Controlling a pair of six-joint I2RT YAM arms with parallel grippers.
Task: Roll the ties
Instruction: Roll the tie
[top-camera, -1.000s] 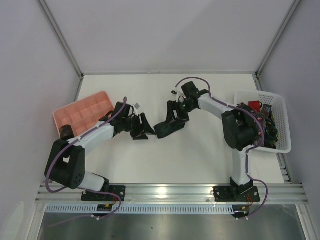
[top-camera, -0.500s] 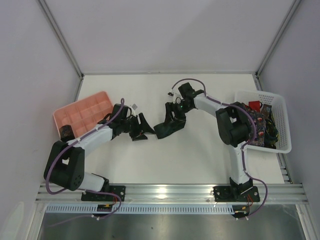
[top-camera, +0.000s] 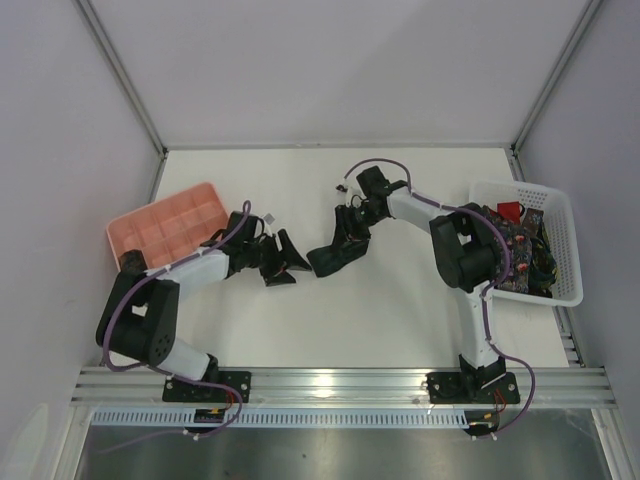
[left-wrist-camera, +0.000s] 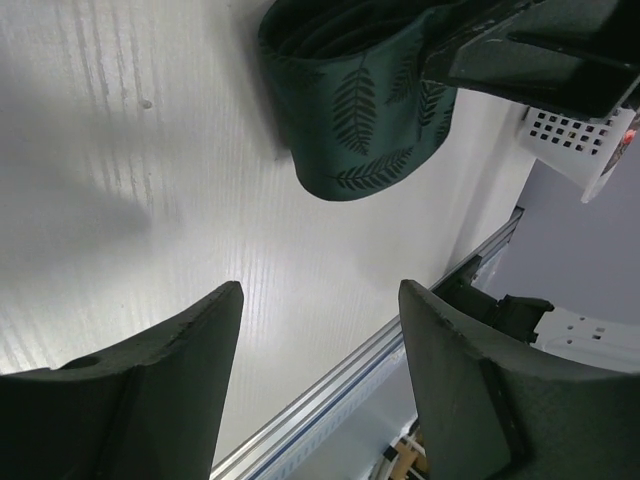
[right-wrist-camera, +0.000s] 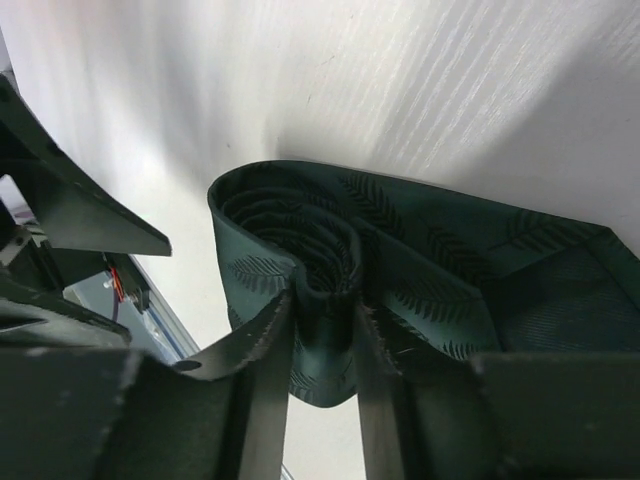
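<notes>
Green tie (right-wrist-camera: 300, 235): dark green with a fern-leaf print, wound into a loose coil. It sits on the white table (top-camera: 400, 320) near the middle.
Coil detail: only the right wrist view shows the spiral of layers, with the tie's broad end lying flat at 3 o'clock of the coil. The top view gives just a dark lump.
Right gripper (right-wrist-camera: 322, 305): reaches the coil from its 1 o'clock in the top view. The fingers are pinched onto the inner turns, with fabric between them.
Left gripper (left-wrist-camera: 320, 290): at 9 o'clock of the coil, just beside it. The fingers are spread with only bare table between them.
Left wrist view: shows the coil's outer wall beyond the fingertips, not touching them, and the right gripper's dark body above the coil.
Pink tray (top-camera: 150, 215): well apart at 9 to 10 o'clock of the coil, by the table's left edge.
White basket (top-camera: 565, 240): at 3 o'clock by the right edge. It holds other ties (top-camera: 520, 255) in a dark heap with a red patch on top.
</notes>
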